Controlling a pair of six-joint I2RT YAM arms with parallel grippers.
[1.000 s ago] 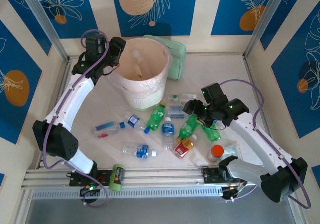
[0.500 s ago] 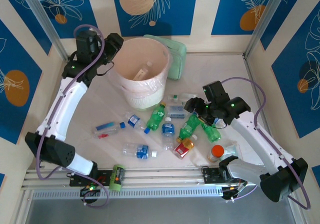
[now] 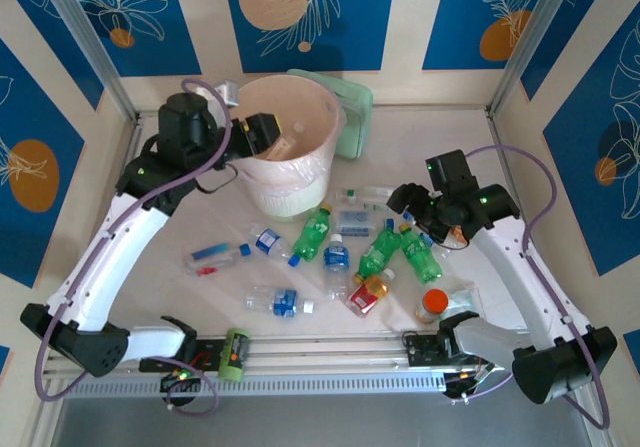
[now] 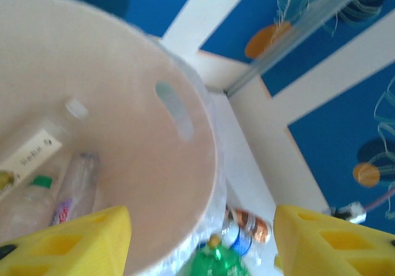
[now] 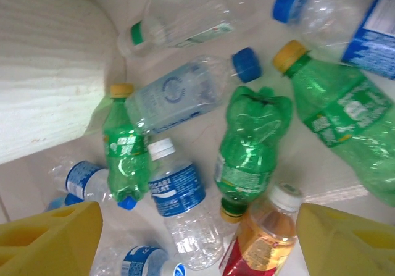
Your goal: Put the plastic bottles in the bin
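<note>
The bin point(image 3: 300, 182), a white bucket with a pinkish liner, stands at the back left. My left gripper point(image 3: 262, 133) hangs open over its left rim, with nothing between its yellow fingers point(image 4: 77, 242). Inside the bin point(image 4: 148, 165) lie a couple of clear bottles point(image 4: 79, 189). Several plastic bottles lie scattered on the table: green ones point(image 3: 313, 232) point(image 3: 378, 252), a blue-labelled one point(image 3: 337, 257) and a red-yellow one point(image 3: 368, 292). My right gripper point(image 3: 408, 202) hovers open above them. Below it lie a crushed green bottle point(image 5: 253, 140), a blue-labelled bottle point(image 5: 182, 202) and the red-yellow bottle point(image 5: 265, 239).
A pale green flat box point(image 3: 352, 107) lies behind the bin. An orange-capped clear container point(image 3: 432, 305) stands near the right arm's base. More clear bottles point(image 3: 215, 257) point(image 3: 280, 302) lie at the front left. The bin's white wall point(image 5: 49, 72) is close on the right gripper's left.
My left gripper has swung from behind the bin's left side to over its rim, facing inward. My right gripper has drifted slightly right and back above the bottles.
</note>
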